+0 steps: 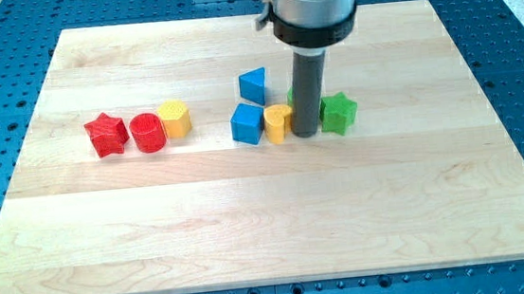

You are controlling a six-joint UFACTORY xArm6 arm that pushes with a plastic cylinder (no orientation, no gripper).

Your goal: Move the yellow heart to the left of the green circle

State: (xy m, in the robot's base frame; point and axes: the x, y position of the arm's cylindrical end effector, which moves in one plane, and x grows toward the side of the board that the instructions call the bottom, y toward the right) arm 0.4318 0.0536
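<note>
The yellow heart lies near the board's middle, touching the blue cube on its left. My tip stands right against the heart's right side. The green circle is mostly hidden behind the rod; only a sliver shows just above the heart's right. A green star sits just right of the rod.
A blue triangle lies above the blue cube. At the view's left stand a red star, a red cylinder and a yellow hexagon in a row. The wooden board rests on a blue perforated table.
</note>
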